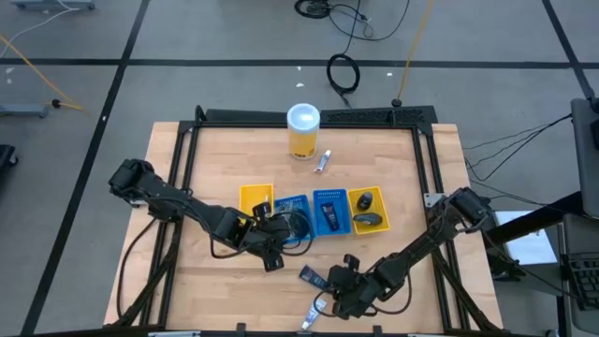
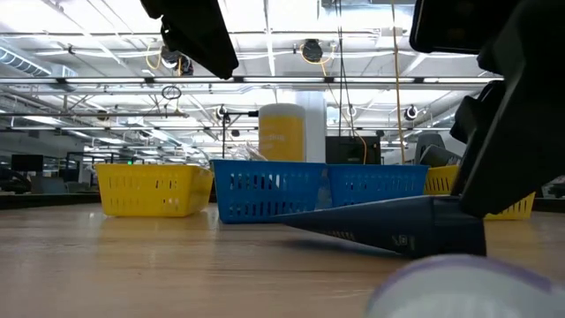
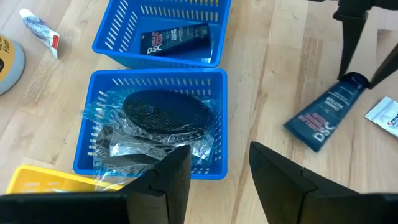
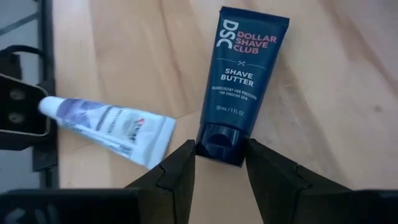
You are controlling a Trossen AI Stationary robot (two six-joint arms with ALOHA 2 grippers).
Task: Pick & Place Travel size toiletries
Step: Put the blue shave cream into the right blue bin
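Observation:
A dark tube lies on the wood near the table's front edge, and my right gripper is part open around its cap end. A white tube with blue marks lies beside it. My left gripper hangs open above the near corner of a blue tray that holds a black disc in clear wrap. The blue tray to its right holds another dark tube. A yellow tray at the row's right end holds dark oval pieces. My right gripper has the dark tube's cap between its two fingers, one on each side. The fingers slant down from the table's right, in line with the tube's length. The tube stretches away from them, its flat end low on the wood.
A tall yellow canister with a white lid stands at the far middle, with a small white tube beside it. Another yellow tray is at the row's left end. Black frame rails run along the table's sides.

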